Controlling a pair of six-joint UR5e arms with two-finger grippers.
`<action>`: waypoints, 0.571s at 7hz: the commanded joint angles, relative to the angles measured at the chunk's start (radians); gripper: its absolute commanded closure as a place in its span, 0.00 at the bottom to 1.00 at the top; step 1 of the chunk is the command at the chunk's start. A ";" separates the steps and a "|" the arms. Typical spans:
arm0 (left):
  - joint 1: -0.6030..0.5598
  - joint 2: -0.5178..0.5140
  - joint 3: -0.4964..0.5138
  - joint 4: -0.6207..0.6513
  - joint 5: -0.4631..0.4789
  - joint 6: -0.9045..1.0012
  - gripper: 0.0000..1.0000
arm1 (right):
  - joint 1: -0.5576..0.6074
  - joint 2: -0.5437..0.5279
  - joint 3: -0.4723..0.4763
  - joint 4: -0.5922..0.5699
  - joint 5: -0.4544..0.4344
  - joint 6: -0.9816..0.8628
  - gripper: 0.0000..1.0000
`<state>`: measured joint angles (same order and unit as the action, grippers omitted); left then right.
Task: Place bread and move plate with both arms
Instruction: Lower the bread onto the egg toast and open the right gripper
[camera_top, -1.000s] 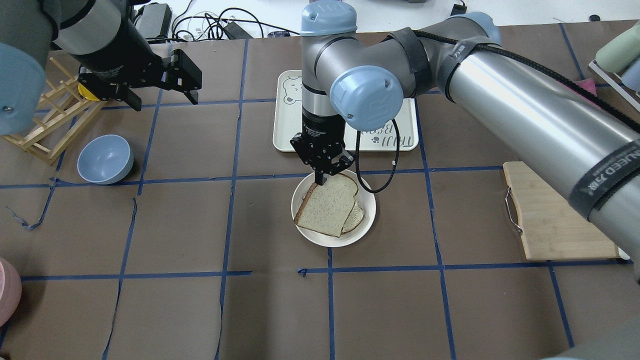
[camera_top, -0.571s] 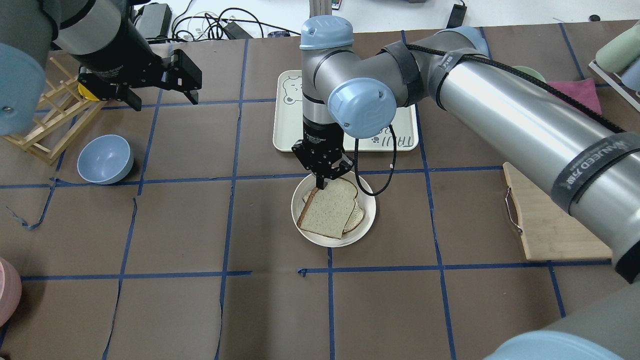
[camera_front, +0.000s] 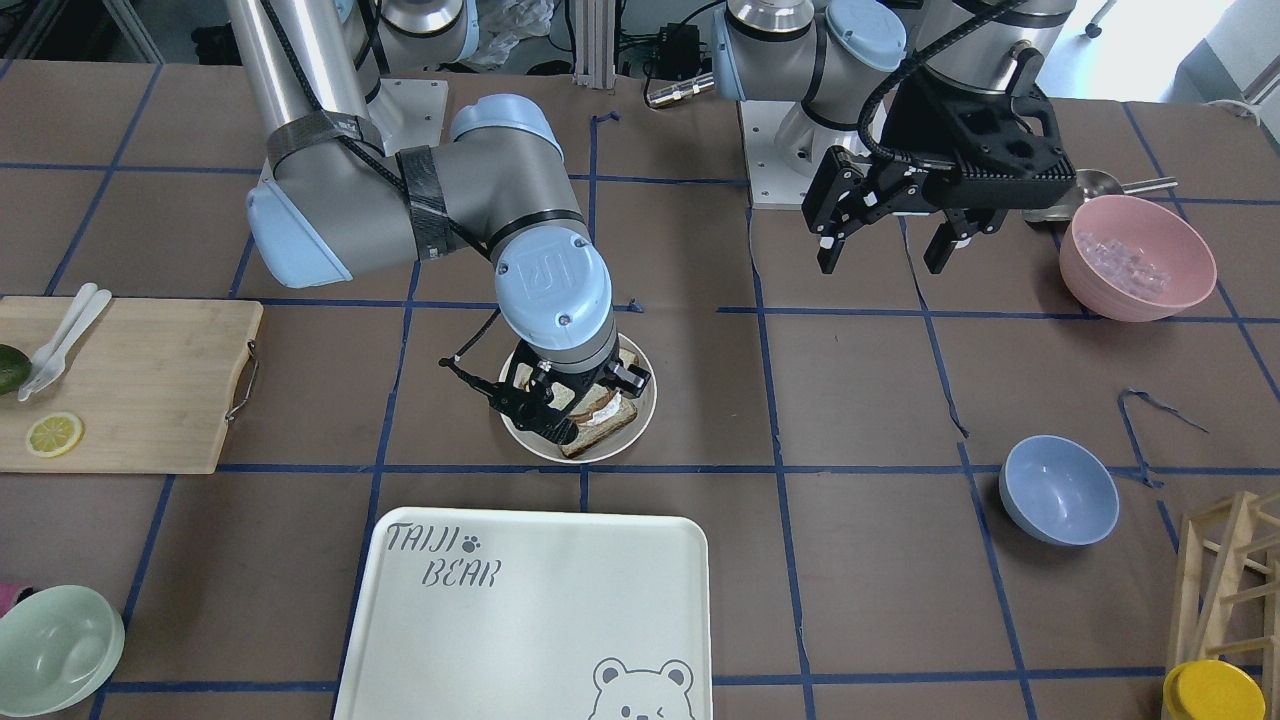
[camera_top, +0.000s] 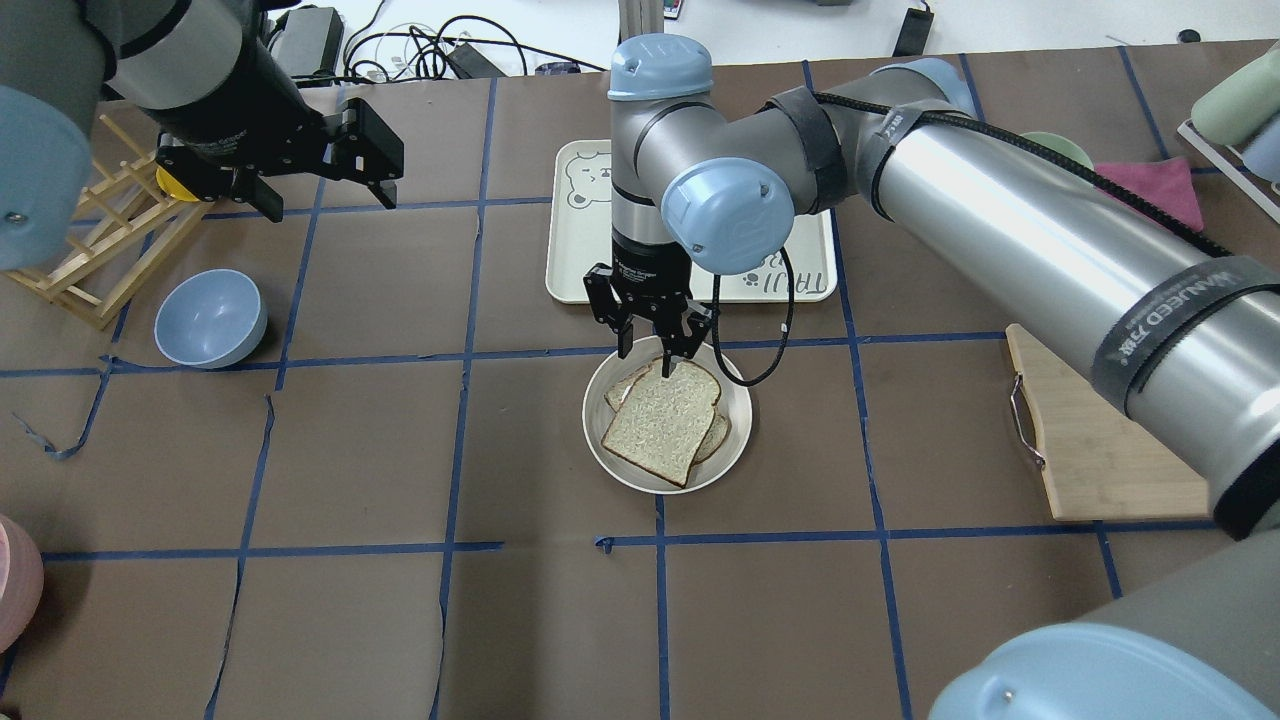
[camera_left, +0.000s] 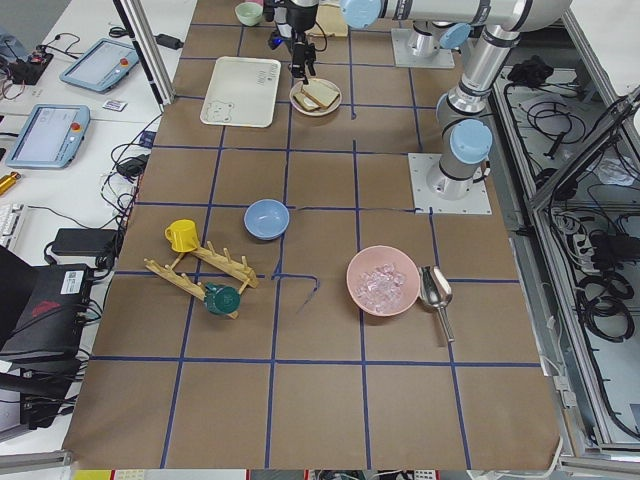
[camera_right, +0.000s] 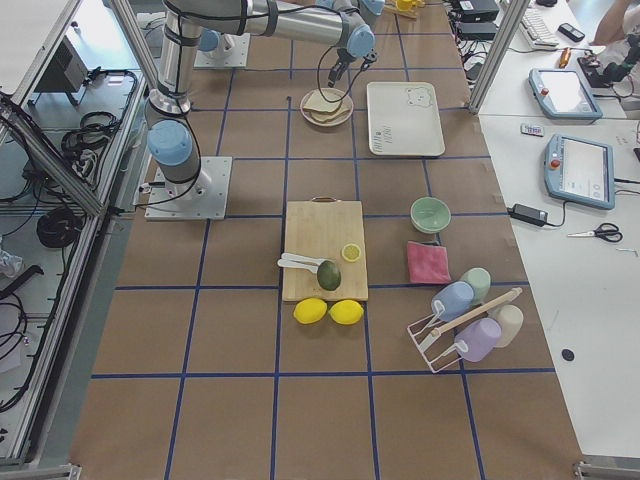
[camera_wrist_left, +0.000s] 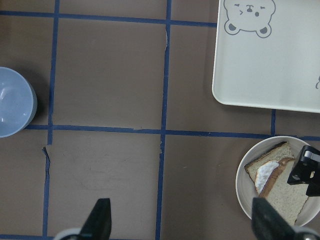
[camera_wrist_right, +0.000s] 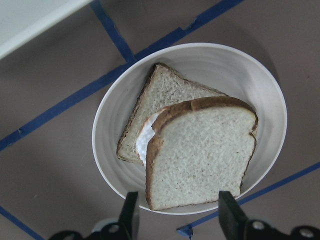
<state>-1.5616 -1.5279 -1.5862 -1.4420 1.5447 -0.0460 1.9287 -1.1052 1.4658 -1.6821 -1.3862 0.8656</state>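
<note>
My right claw (camera_top: 647, 358) hangs half open above the bread on the plate (camera_top: 592, 440), holding nothing. The bread (camera_top: 662, 420) lies flat in the plate, askew over the egg slice (camera_top: 625, 385). The left claw (camera_top: 328, 205) is open too, empty, well off to the side. Placing looks done to me, so I judge the plate move comes next. I'd lift the right claw straight up so no finger catches the crust, then bring both claws to opposite rims, pinch gently together, and keep the plate level, since the top slice sits loose and could slide
</note>
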 joint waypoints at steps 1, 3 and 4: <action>0.000 0.000 0.000 0.000 0.000 0.000 0.00 | -0.046 -0.056 -0.018 -0.034 -0.037 -0.014 0.00; 0.002 -0.008 0.005 0.003 0.000 0.003 0.00 | -0.114 -0.169 -0.012 -0.025 -0.073 -0.276 0.00; -0.002 -0.017 0.006 0.008 -0.005 0.003 0.00 | -0.146 -0.235 -0.001 0.017 -0.109 -0.383 0.00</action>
<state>-1.5613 -1.5350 -1.5826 -1.4388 1.5437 -0.0440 1.8226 -1.2630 1.4553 -1.6989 -1.4609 0.6333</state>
